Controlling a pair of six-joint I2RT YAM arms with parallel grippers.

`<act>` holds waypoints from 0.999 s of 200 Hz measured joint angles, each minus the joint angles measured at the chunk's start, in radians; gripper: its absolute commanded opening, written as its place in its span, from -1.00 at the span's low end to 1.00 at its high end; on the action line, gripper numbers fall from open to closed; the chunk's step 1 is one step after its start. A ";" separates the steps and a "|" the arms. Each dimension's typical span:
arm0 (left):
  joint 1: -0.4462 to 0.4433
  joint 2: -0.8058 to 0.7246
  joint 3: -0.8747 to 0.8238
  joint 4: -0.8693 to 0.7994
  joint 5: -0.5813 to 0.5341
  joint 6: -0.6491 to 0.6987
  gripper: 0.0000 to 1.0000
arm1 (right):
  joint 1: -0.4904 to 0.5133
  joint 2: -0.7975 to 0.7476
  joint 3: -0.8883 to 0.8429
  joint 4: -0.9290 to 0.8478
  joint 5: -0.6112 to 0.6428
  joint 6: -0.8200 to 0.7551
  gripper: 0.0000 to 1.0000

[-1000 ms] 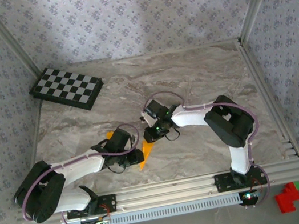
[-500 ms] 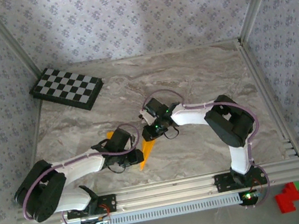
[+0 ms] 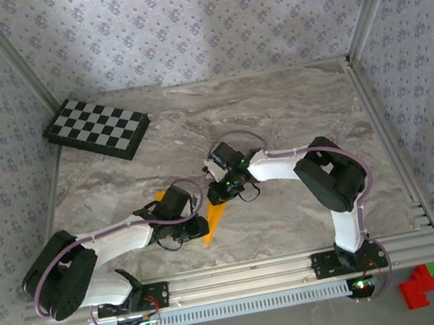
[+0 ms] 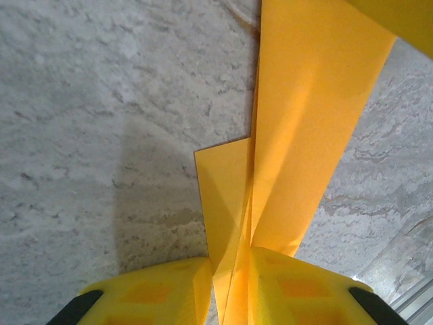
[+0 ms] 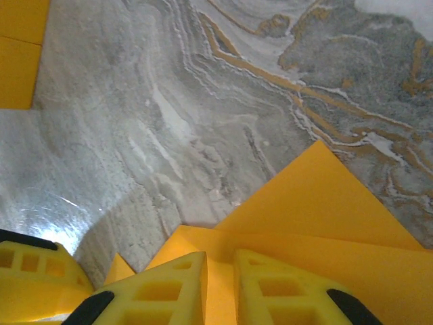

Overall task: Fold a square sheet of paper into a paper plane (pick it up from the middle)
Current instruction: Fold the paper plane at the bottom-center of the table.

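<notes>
The square sheet of paper [image 3: 210, 221], orange-yellow, is folded into a slim pointed paper plane shape with a centre crease, its tip toward the near edge. It sits between my two grippers. My left gripper [image 3: 192, 224] is on its left side. In the left wrist view the left gripper [image 4: 231, 274] is shut on the folded layers, and the paper [image 4: 318, 101] rises away from the fingers. My right gripper [image 3: 224, 192] is at the paper's far end. In the right wrist view the right gripper [image 5: 220, 284] is part open just over the paper [image 5: 318, 203].
A small orange part of the paper lies on the marble table [image 3: 291, 107] just left of the left wrist. It also shows in the right wrist view. A black-and-white checkered board [image 3: 96, 127] lies at the far left. Aluminium rails [image 3: 302, 265] run along the near edge.
The right arm's elbow has shifted slightly left. The paper and both grippers stay where they were.
</notes>
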 measured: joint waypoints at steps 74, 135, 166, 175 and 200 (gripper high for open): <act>0.000 -0.039 0.000 -0.005 0.001 0.000 -0.39 | -0.009 0.010 -0.014 0.030 -0.018 0.008 -0.67; -0.014 -0.153 0.003 -0.025 -0.017 0.013 -0.41 | -0.012 0.003 -0.038 0.063 -0.026 0.015 -0.69; -0.014 -0.176 0.020 -0.001 -0.005 0.030 -0.60 | -0.013 0.003 -0.040 0.068 -0.026 0.015 -0.69; -0.014 -0.171 0.025 0.010 0.004 0.035 -0.63 | -0.013 0.003 -0.040 0.068 -0.026 0.015 -0.69; -0.014 -0.122 0.047 0.054 0.030 0.046 -0.68 | -0.013 0.003 -0.040 0.068 -0.026 0.015 -0.69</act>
